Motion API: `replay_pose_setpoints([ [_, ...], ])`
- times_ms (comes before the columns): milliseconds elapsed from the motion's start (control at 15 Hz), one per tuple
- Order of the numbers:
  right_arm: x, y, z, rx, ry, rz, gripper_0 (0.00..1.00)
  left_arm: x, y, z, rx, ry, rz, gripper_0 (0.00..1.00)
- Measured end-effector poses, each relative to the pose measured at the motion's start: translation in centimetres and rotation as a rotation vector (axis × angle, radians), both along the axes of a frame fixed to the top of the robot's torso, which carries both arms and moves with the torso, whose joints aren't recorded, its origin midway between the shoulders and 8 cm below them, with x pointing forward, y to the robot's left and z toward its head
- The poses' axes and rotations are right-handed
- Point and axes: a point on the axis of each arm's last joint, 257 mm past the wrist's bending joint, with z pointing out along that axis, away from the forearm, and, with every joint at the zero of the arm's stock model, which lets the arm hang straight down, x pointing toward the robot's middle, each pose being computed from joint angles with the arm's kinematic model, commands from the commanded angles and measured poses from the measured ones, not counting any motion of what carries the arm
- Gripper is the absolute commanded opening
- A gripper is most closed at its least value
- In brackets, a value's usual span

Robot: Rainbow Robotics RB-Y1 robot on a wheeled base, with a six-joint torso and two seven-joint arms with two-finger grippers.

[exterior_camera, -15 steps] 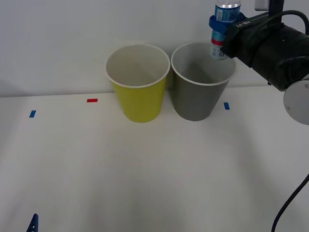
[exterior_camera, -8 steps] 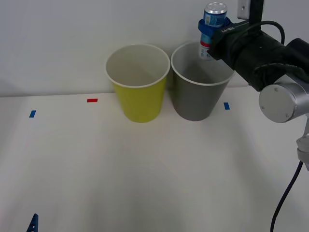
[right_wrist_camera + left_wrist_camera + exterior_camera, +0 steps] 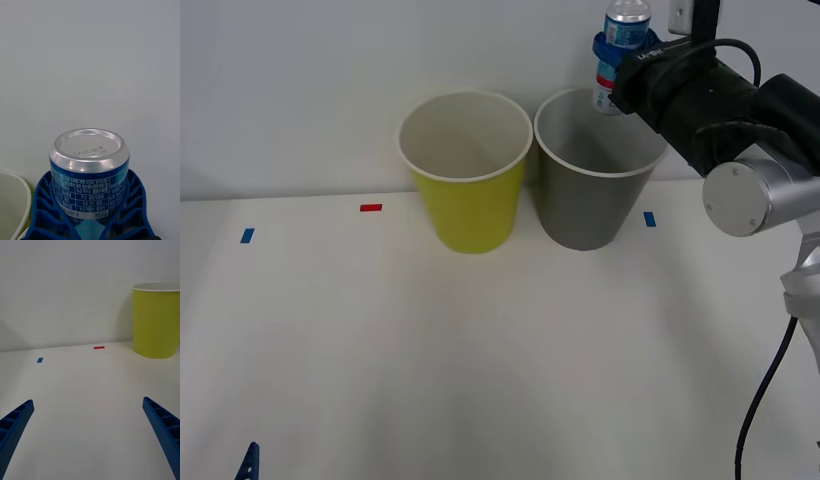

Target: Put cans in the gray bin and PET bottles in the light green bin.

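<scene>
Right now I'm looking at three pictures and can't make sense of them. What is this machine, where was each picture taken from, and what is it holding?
This is a two-armed robot at a white table. The wide picture comes from a camera above its arms, looking down at the table. The two upright pictures come from cameras on its wrists, so the blue ribbed fingers at the bottom are the robot's own.

On the table stand two tapered bins side by side: a light green bin and a gray bin. Small red and blue tape marks lie near them.

The right end effector is shut on a light-blue drink can, held above the gray bin's far rim. The right wrist picture shows that can up close, silver end facing the camera.

The left end effector is open, well above the table, holding nothing.
</scene>
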Motion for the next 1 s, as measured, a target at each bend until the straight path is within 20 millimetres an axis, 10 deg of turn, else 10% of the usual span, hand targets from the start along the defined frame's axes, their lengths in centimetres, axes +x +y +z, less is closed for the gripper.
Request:
replay_pose_setpoints([
  [400, -0.08, 0.41, -0.20, 0.014, 0.010, 0.014, 0.00, 0.00, 0.00, 0.00, 0.000, 0.000, 0.000, 1.00],
  [600, -0.13, 0.60, -0.26, 0.015, 0.012, 0.019, 0.94, 0.00, 0.00, 0.00, 0.000, 0.000, 0.000, 1.00],
  [1000, -0.31, 0.61, 0.12, 0.005, -0.001, 0.017, 1.00, 0.00, 0.00, 0.00, 0.000, 0.000, 0.000, 1.00],
])
